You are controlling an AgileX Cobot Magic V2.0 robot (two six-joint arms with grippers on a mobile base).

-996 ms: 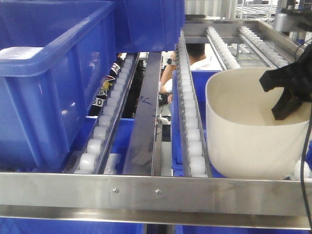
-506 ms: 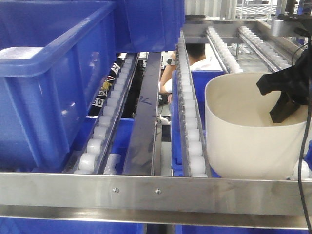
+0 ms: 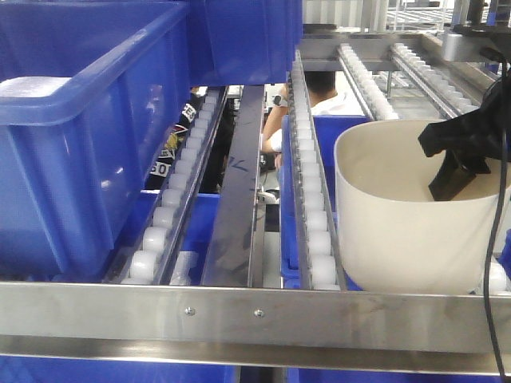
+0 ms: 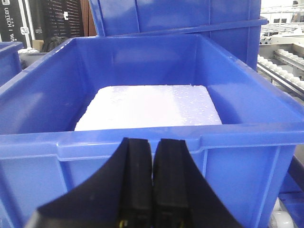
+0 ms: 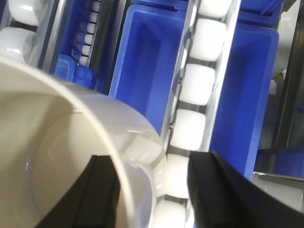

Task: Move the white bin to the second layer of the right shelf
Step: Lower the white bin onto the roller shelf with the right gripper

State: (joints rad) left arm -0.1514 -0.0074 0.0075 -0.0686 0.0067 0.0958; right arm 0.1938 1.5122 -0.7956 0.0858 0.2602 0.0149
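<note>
The white bin (image 3: 399, 239) stands on the roller lanes (image 3: 315, 223) of the steel rack level, at the right, just behind the riveted front rail (image 3: 255, 313). My right gripper (image 3: 455, 169) is open and straddles the bin's far right wall: one finger is inside the bin and the other outside, with a gap to the wall. In the right wrist view the gripper (image 5: 153, 161) spans the bin's rim (image 5: 118, 128), above white rollers (image 5: 190, 128). My left gripper (image 4: 152, 142) is shut and empty, right in front of a blue crate (image 4: 237, 156).
A large blue crate (image 3: 80, 144) fills the left lane, with more blue crates behind and below it. The crate in the left wrist view holds a white foam slab (image 4: 147, 107). A person (image 3: 327, 96) is behind the rack. A black cable (image 3: 499, 263) hangs at the right.
The white bin has sunk slightly and shifted a little left on the rollers. My right gripper's inner finger has moved left inside the bin. The left side is unchanged.
</note>
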